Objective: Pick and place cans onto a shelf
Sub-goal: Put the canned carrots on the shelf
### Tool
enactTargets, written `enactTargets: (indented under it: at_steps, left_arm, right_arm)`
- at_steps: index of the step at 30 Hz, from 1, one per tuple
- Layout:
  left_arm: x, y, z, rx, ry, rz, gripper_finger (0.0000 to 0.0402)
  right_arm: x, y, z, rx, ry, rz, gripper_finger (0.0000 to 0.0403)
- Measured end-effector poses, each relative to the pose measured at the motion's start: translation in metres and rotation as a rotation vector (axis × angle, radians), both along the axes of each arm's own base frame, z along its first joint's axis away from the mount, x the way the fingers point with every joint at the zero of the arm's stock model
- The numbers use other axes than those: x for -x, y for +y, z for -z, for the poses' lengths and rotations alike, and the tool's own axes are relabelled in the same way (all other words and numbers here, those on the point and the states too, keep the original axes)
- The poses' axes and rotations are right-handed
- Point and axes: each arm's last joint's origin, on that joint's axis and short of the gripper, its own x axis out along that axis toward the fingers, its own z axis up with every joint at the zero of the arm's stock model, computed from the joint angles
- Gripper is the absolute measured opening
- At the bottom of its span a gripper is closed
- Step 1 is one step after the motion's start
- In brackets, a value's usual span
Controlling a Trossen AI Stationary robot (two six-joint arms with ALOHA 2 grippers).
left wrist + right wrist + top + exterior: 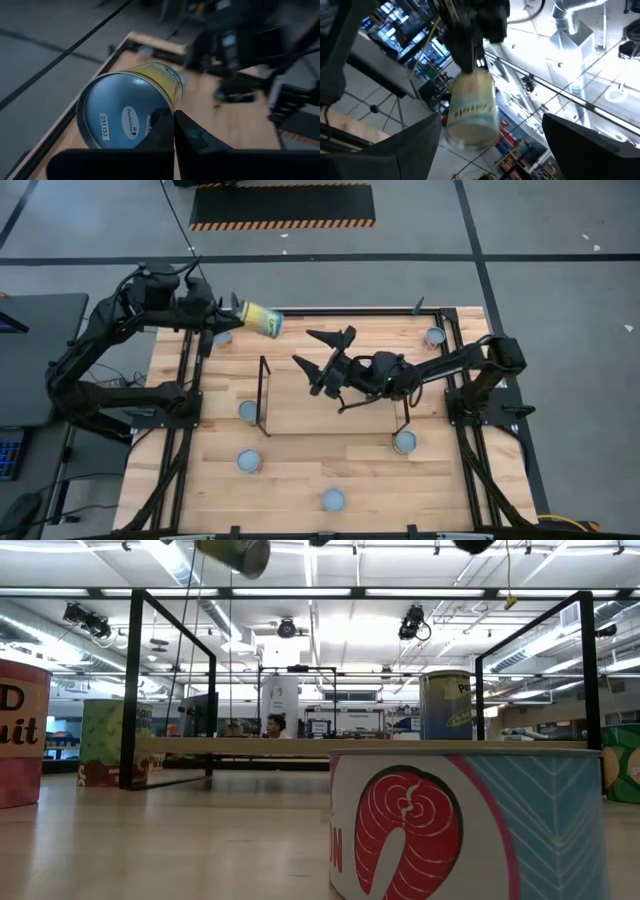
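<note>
My left gripper (236, 308) is shut on a yellow-teal can (262, 319), high above the table's far left part, just left of the shelf. In the low view the can (235, 554) shows at the very top. The shelf (335, 405), a light-wood board between two black wire frames, stands mid-table. My right gripper (322, 355) is open and empty above the shelf's far side, its fingers turned toward the can. The right wrist view shows the can (470, 107) between its two spread fingers, some way off. My left gripper holds the can by its left end, at the rim of the silvery round face (162, 112), pinched between the two fingers (192, 135). The fingers come slanting down from the table's left. The can is lifted clear, lies on its side and sticks out to the right.
Several other cans stand on the table: two left of the shelf (248, 410) (249, 461), one near the front edge (333, 500), one by the shelf's right frame (404, 442), one far right (434, 336), one under my left gripper (222, 336).
</note>
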Motion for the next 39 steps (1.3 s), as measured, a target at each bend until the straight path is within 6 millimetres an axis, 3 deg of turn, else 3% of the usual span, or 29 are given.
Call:
enactTargets:
  at_steps: [7, 12, 18, 24, 30, 39]
  left_arm:
    - [-0.010, -0.008, -0.005, 0.018, -0.068, 0.109, 0.0000]
    - [-0.013, -0.014, -0.006, 0.024, -0.081, 0.147, 0.0000]
    - [-0.016, -0.019, -0.008, 0.008, -0.085, 0.142, 0.0000]
    - [-0.019, -0.024, -0.008, 0.019, -0.094, 0.167, 0.0000]
    - [-0.029, -0.026, -0.009, 0.031, -0.112, 0.180, 0.0000]
    - [-0.056, -0.026, -0.005, 0.037, -0.119, 0.232, 0.0000]
  right_arm:
    - [-0.010, -0.009, 0.013, 0.083, 0.020, -0.030, 0.0365]
    - [-0.010, -0.006, 0.011, 0.234, 0.031, -0.088, 0.0372]
    - [-0.010, -0.016, 0.007, 0.359, 0.017, -0.128, 0.0376]
    - [-0.011, -0.032, 0.008, 0.335, 0.009, -0.181, 0.0376]
    - [-0.010, -0.035, 0.007, 0.343, -0.014, -0.225, 0.0375]
    - [-0.009, -0.040, 0.006, 0.311, -0.015, -0.131, 0.0373]
